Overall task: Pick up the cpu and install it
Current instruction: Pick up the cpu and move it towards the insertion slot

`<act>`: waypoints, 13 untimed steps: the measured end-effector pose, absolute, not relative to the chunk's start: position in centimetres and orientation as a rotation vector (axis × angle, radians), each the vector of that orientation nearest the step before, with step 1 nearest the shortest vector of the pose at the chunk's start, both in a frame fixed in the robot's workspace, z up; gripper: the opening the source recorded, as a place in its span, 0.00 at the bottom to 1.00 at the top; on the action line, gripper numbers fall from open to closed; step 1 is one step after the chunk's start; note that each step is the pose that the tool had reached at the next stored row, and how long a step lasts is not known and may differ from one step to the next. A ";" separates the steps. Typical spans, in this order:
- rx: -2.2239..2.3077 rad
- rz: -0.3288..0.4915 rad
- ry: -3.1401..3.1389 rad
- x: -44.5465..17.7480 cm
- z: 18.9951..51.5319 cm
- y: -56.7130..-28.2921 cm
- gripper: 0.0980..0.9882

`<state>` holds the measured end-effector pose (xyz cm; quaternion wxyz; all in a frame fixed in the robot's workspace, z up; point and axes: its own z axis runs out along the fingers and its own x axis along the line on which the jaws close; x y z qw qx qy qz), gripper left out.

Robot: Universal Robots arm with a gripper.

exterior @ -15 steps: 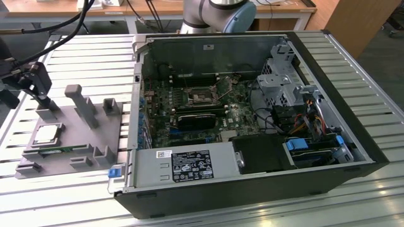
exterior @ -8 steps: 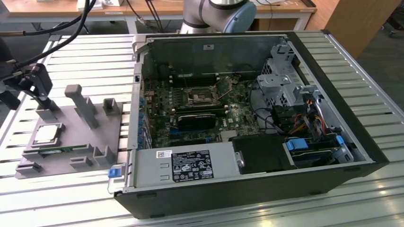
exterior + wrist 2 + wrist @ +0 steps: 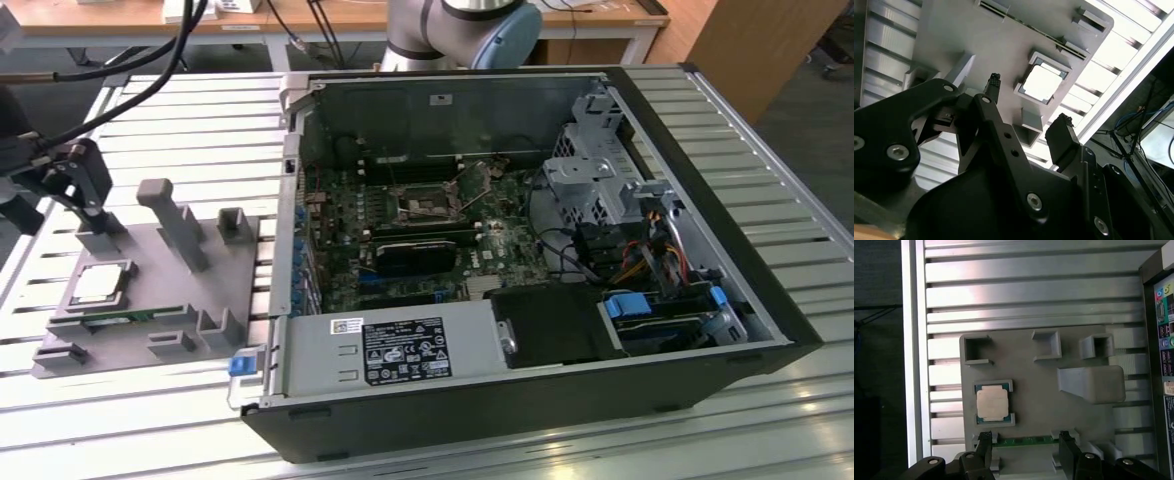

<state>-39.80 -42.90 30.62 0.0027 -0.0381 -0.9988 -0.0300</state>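
Now my gripper [image 3: 1025,440] hangs open near the chip [image 3: 993,405] on its grey tray [image 3: 1039,385]; I should centre squarely over it before closing

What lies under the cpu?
The cpu rests in a framed seat of the grey fixture plate, which lies on the slatted table. The seat's floor beneath it is covered.

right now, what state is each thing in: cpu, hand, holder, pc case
cpu: lying flat in the grey holder, metal plate up, not gripped
hand: open, empty, over the holder's edge, apart from the cpu
grey holder: flat on the slatted table
pc case: on its side, side panel off, motherboard exposed
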 end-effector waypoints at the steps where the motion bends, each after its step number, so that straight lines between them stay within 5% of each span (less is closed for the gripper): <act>1: -0.119 -0.094 -3.132 -39.8 30.6 -42.9 0.62; 13: -0.119 -0.093 -3.122 -39.8 30.0 -42.9 0.62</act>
